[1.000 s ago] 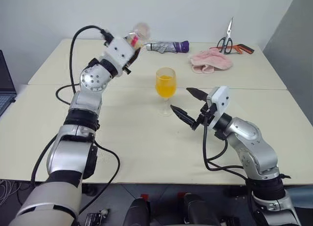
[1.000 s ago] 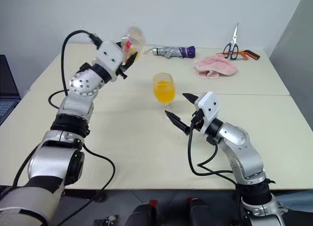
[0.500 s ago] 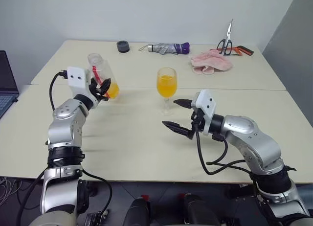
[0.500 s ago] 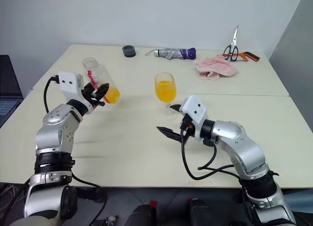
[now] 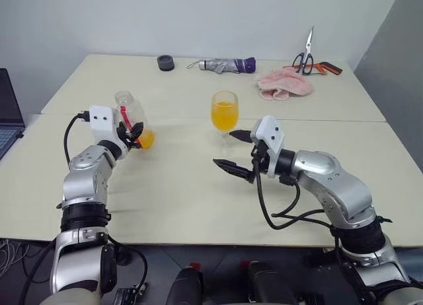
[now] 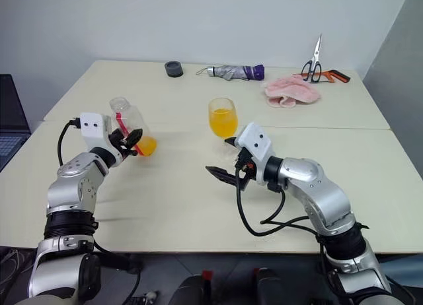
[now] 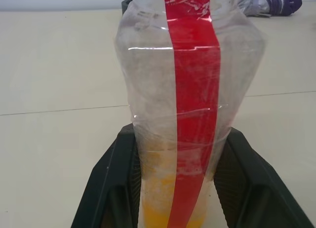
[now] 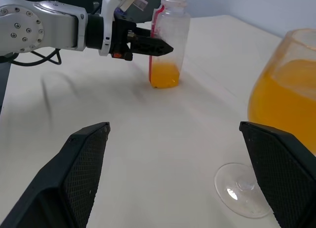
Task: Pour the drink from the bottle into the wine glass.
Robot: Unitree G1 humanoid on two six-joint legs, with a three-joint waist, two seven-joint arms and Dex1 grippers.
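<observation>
Both arms are silver metal with black joint bands, white wrist blocks, looping black cables and black-fingered claws.

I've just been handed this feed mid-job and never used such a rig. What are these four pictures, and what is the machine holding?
It is a two-armed robot. Two pictures look down from its head; two look along each wrist's fingers. The left gripper is shut on the bottle, upright with a little drink in it. The right gripper is open and empty beside the wine glass, which holds orange drink. At the table's far edge lie a cap, an umbrella, a pink cloth and scissors.
</observation>
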